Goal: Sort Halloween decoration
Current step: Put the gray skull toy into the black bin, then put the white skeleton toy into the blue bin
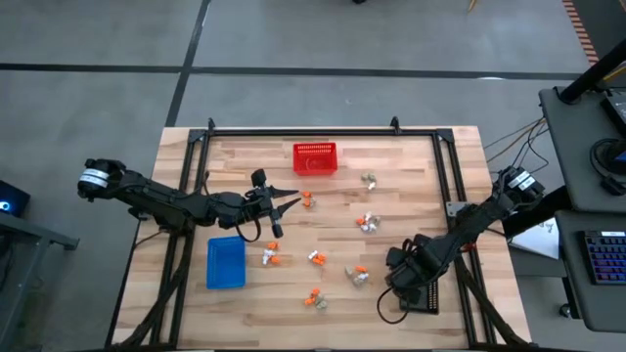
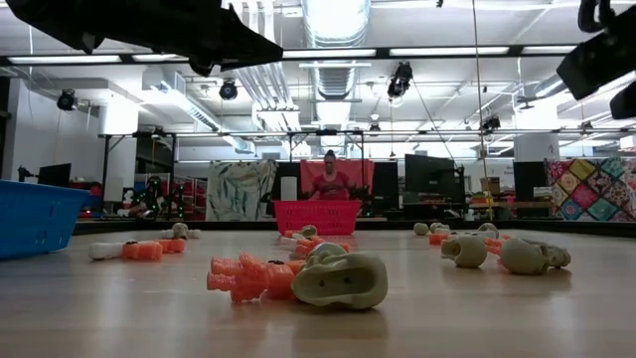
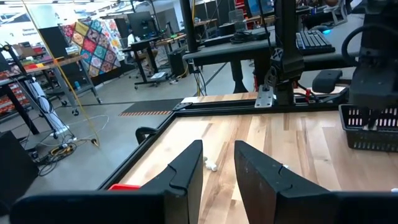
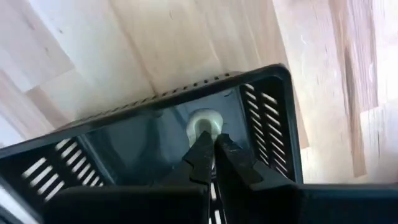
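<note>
Halloween decoration pieces point(image 1: 315, 258) are scattered across the middle of the wooden counter point(image 1: 421, 186) in bright orange and pale grey-beige, singly and in small clusters. At the left, a blue tray point(image 1: 225, 264) is seen on the counter with nothing visible inside it. The left end effector point(image 1: 285, 202) is held above the counter just beyond that tray, near an orange piece point(image 1: 306, 199); its fingers point(image 3: 186, 168) are parted a little and nothing is gripped between them. Farther back, a red mesh basket point(image 1: 315, 157) stands at the far edge. More trinkets point(image 1: 367, 224) lie toward the right. At the right, the right end effector point(image 4: 211, 148) is lowered into a black tray point(image 4: 261, 118), its fingers closed together, with a pale rounded trinket point(image 4: 200, 123) lying just beyond the tips; whether that piece is pinched or already resting on the tray floor cannot be told.

In the low view, the nearest pale piece point(image 2: 338, 279) looks like a small hard moulded skull beside an orange one point(image 2: 248, 275). The pieces are judged to be light, stiff and fairly smooth, so they may skid or roll when nudged. A pinch across the narrowest part of the body is judged safest, with the fingers brought down on both sides at once.
</note>
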You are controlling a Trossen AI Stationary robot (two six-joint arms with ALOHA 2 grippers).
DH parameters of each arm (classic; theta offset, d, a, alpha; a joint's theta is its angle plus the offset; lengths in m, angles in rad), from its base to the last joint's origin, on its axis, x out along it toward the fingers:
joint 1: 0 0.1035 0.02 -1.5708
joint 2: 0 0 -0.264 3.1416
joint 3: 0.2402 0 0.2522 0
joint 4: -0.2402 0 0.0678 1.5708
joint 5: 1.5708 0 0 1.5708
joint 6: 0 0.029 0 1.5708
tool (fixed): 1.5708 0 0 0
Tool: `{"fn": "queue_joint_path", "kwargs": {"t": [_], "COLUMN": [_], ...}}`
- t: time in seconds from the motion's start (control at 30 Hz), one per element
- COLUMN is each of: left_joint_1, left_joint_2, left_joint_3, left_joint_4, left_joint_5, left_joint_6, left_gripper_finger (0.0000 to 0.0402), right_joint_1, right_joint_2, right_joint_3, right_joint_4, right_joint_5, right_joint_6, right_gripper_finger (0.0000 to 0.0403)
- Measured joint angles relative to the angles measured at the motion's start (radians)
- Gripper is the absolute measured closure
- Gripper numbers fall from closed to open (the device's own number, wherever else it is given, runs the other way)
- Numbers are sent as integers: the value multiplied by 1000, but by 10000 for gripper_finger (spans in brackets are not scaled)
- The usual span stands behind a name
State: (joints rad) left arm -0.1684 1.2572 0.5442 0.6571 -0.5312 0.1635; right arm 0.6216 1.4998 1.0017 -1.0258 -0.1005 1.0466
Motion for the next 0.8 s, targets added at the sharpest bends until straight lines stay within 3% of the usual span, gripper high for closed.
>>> {"fn": "queue_joint_path", "kwargs": {"t": [0.23,0.57,0.8], "left_joint_1": [0,0,0], "left_joint_2": [0,0,0], "left_joint_3": [0,1,1], "left_joint_4": [0,0,0], "left_joint_5": [0,0,0], "left_joint_6": [0,-1,-2], "left_gripper_finger": [326,326,326], "right_joint_1": [0,0,0], "right_joint_2": [0,0,-8], "right_joint_3": [-19,-19,21], "right_joint_4": [11,10,4], "right_joint_5": [24,42,69], "right_joint_6": [-23,-34,-38], "right_gripper_finger": [388,325,321]}}
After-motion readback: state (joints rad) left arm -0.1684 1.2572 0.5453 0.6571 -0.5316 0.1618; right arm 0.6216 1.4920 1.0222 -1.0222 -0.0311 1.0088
